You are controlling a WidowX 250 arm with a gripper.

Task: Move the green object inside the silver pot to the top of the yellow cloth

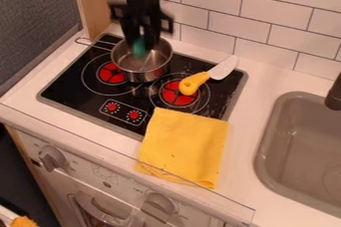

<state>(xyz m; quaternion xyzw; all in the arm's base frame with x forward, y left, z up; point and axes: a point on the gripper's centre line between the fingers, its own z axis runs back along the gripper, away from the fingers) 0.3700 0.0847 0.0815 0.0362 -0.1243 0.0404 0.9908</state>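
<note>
We viewed the toy kitchen from above at a slant. We saw the black arm enter from the top edge, with its pincer [142, 38] pointing down over the silver pot [142, 72]. We located the green object [139, 48] directly below the pincer, upright, at the mouth of the pot; we could not tell how far open the pincer was, or whether it had hold of the object. We found the pot on the rear left part of the black stove [65, 87], its wire handle [85, 41] towards the upper left. To its right we noted a toy knife [194, 80], yellow handle over a red burner and pale blade pointing to the upper right. We observed the yellow cloth [183, 146] spread flat across the stove's front edge and the white desk [248, 106]. Farther right we saw a grey sink [265, 146] and a dark faucet [334, 95].
</note>
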